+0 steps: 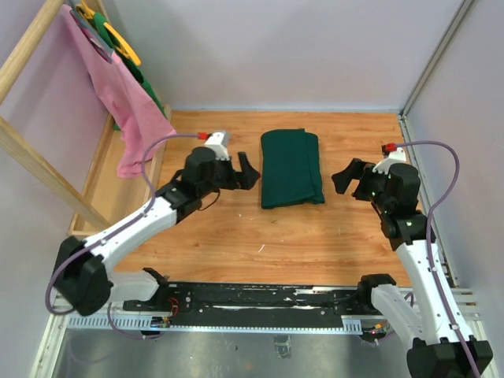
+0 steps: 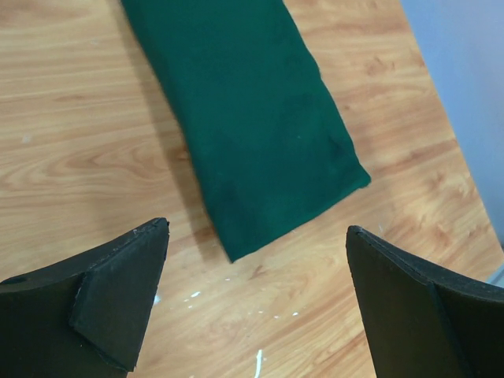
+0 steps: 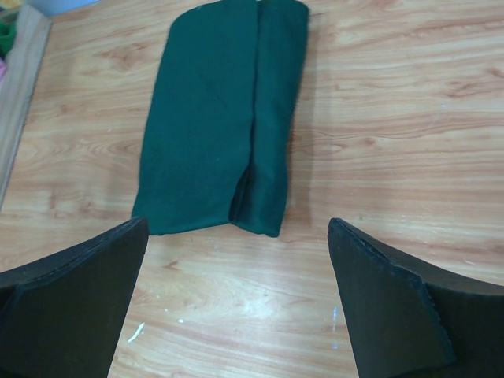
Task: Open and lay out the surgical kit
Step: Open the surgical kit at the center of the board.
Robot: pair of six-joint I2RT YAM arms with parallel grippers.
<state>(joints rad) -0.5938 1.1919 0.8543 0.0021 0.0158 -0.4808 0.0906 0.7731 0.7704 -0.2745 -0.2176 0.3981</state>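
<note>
The dark green cloth wrap (image 1: 291, 168) is lying folded shut in the middle of the wooden surface (image 1: 236, 244). The left arm (image 1: 150, 216) is hovering at its 9 o'clock and the right arm (image 1: 409, 228) at its 3 o'clock. Both are holding their jaws wide, gripping nothing. A pink cloth (image 1: 118, 94) is hanging at 10 o'clock.

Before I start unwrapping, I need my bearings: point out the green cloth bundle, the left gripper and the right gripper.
Green cloth bundle (image 1: 291, 168): top view, centre of its folded upper face.
Left gripper (image 1: 250, 174): top view, midway between its open fingertips.
Right gripper (image 1: 341, 179): top view, midway between its open fingertips.
</note>
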